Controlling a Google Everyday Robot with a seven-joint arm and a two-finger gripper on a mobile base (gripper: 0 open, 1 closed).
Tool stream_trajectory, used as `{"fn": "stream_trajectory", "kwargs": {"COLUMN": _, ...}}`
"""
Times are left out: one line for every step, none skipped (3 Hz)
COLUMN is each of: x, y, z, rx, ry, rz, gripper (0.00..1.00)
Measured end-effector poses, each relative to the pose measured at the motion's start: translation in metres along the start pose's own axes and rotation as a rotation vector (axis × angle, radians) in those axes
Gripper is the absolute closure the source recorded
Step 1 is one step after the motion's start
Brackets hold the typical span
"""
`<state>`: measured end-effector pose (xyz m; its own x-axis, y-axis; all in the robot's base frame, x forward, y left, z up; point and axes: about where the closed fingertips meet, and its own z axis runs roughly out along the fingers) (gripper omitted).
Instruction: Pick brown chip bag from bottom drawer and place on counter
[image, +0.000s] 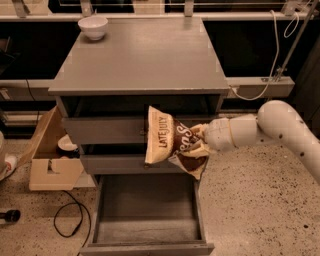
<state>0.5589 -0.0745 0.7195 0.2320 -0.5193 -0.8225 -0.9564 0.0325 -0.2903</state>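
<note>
Your floor is speckled terrazzo (30, 240), pale with dark flecks. At the left of the frame an open tan cardboard box (47, 160) sits on it beside the cabinet, and a looped black cable (70, 225) lies at lower left. In the upper left, a small round white bowl (93, 26) stands at the far left corner of the smooth grey tabletop (140, 60), a flat square slab with slightly overhanging edges. Below it, at lower centre, the grey wooden bottom drawer (147, 210) is pulled out, a wide shallow tray with a plain matte floor. Just right of centre the crinkly brown and cream chip bag (167, 140), lettered "LATE JULY" down its side, hangs in front of the two upper drawer fronts, above the open drawer and below the tabletop's edge. Your tool (202, 142) is at the bag's right side, closed tight on its crumpled edge. The smooth, rounded white arm (280, 125) runs off toward the right edge.
</note>
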Motion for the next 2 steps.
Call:
{"fn": "stream_trajectory", "kwargs": {"x": -0.0552, "y": -0.0377, "z": -0.0536, "rx": 0.076, "ry": 0.104, "rz": -0.060, "gripper": 1.00}}
{"fn": "stream_trajectory", "kwargs": {"x": -0.0549, "y": -0.0376, "z": -0.0531, "rx": 0.075, "ry": 0.104, "rz": -0.059, "gripper": 1.00}}
